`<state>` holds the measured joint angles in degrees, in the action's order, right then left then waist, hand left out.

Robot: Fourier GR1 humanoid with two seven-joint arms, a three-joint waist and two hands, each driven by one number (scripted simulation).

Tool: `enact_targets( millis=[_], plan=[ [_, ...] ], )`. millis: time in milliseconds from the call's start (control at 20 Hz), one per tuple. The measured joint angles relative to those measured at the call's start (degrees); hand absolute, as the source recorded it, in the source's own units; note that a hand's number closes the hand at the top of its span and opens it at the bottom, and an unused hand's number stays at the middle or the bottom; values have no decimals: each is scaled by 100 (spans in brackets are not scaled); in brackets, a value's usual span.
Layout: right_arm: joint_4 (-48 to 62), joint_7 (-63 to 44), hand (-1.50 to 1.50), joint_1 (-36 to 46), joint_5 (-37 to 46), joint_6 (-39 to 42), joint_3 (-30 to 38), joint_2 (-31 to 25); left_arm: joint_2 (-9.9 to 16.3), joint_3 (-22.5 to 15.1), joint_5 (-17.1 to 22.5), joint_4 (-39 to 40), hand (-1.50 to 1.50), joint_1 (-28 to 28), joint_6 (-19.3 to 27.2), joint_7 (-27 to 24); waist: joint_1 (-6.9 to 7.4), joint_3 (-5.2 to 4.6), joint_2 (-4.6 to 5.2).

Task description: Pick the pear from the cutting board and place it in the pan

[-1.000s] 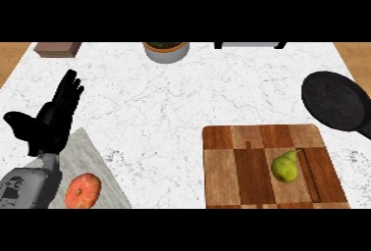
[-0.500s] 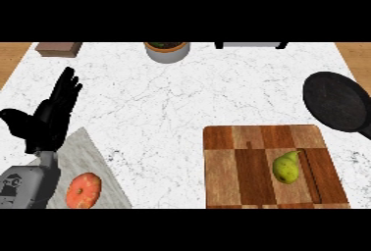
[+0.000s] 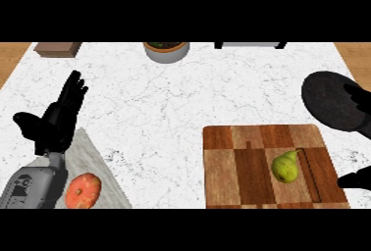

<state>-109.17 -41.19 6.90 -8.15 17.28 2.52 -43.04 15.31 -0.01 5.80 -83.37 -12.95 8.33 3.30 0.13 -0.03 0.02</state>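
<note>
Pear point(image 3: 285, 166) on cutting board point(image 3: 243, 171), near right | pan point(image 3: 334, 100) at right edge, beyond board | left hand point(image 3: 54, 120) open, holding nothing, left | right hand point(image 3: 355, 179) at right edge, fingers cannot tell.

White marble counter point(image 3: 188, 98); wood floor point(image 3: 14, 56) at far corners.

white marbled counter point(image 3: 188, 98) bears a round orange fruit point(image 3: 83, 190) on a grey mat point(image 3: 91, 157), grey pot point(image 3: 167, 51), brown block point(image 3: 58, 48).
</note>
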Motion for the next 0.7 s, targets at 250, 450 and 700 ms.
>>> enact_targets(
  millis=[250,450,700],
  plan=[
    [153,-202,-150,6,522,58,-80,332,-60,101,-77,45,0,-33,-42,-8,-10,1,-1],
    [358,-111,-150,-111,751,333,-71,484,-91,169,-122,47,0,-59,-94,6,-16,2,-2],
    [766,289,-150,-152,1008,650,-87,798,-127,227,-177,-36,0,99,-211,-25,-9,3,-2]
  ],
)
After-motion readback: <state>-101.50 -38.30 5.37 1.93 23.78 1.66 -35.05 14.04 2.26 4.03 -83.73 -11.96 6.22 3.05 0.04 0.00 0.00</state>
